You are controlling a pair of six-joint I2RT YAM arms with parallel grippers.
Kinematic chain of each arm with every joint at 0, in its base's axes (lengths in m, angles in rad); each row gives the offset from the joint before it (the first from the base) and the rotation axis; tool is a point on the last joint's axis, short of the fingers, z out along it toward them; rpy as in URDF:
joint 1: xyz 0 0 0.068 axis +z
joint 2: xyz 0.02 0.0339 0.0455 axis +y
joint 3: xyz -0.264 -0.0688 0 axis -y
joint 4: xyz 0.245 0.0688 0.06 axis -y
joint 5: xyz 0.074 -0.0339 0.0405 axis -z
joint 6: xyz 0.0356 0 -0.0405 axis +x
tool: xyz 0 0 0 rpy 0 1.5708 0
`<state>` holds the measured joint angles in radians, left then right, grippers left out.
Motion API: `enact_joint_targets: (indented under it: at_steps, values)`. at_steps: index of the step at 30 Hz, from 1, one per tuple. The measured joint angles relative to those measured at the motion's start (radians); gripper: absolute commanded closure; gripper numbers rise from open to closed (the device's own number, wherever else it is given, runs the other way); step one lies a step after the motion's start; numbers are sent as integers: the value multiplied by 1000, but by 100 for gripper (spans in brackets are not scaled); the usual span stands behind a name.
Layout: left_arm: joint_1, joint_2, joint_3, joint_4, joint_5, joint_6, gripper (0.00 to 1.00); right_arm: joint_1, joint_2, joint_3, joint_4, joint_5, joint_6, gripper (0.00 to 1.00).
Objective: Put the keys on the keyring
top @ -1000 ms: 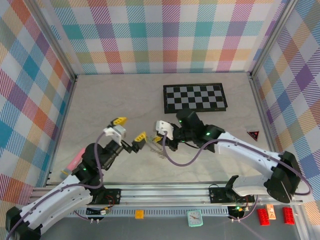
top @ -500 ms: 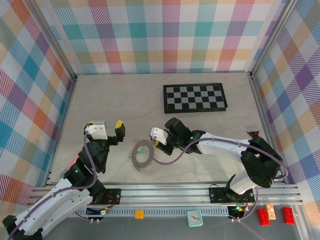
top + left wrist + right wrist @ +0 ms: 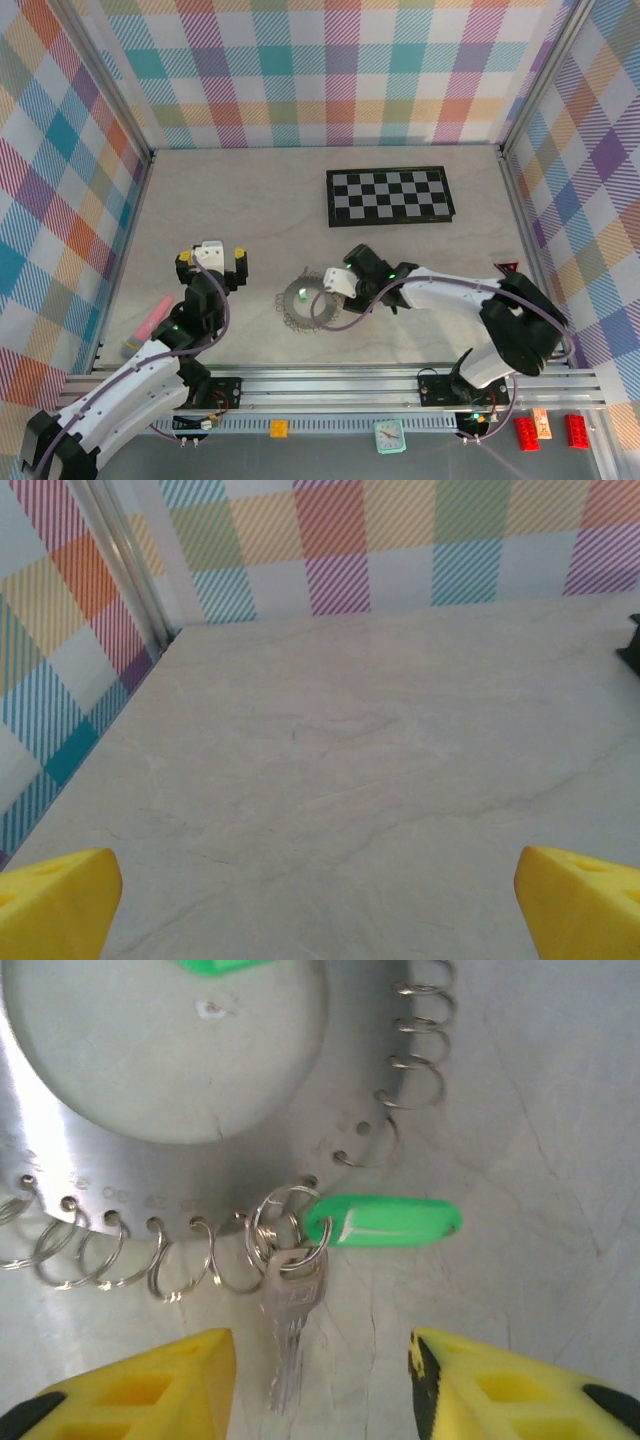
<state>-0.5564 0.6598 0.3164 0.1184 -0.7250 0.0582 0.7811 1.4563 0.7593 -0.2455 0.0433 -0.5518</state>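
The keyring lies flat on the table, a grey metal disc with small wire loops along its rim. One key, a silver blade with a green tag, hangs from a loop at the rim. Another green key lies in the central hole, its edge at the top of the right wrist view. My right gripper stands open just off the rim, the blade lying loose between its yellow fingers. My left gripper is open over bare table, left of the ring.
A black-and-white checkerboard lies at the back right. A red triangle sits near the right wall and a pink object near the left edge. Plaid walls enclose the table on three sides.
The right gripper has opened and let go of the keyring. The keyring has dropped from a tilted pose to lying flat. The left arm has pulled back to the left.
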Motion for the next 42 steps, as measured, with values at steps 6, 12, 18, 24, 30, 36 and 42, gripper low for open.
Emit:
enact_joint_targets:
  at_steps: [6, 12, 18, 24, 30, 36, 42]
  values:
    - [138, 139, -53, 157, 78, 13, 0, -282, -299, -172, 253, 31, 185, 36]
    - [253, 415, -54, 392, 229, 21, 0, -494, -306, -441, 678, 84, 297, 36]
    - [377, 690, -55, 650, 413, 21, 0, -624, -61, -560, 1054, 33, 353, 38]
    - [444, 917, -19, 789, 515, 6, 0, -713, 67, -503, 1201, -54, 410, 37]
    - [447, 920, 71, 772, 488, -22, 0, -754, 68, -386, 1149, -86, 478, 35]
    - [448, 921, 76, 762, 491, -25, 0, -770, 69, -355, 1095, -86, 519, 32]
    - [449, 921, 76, 744, 500, -32, 0, -770, 70, -355, 1070, -81, 539, 1]
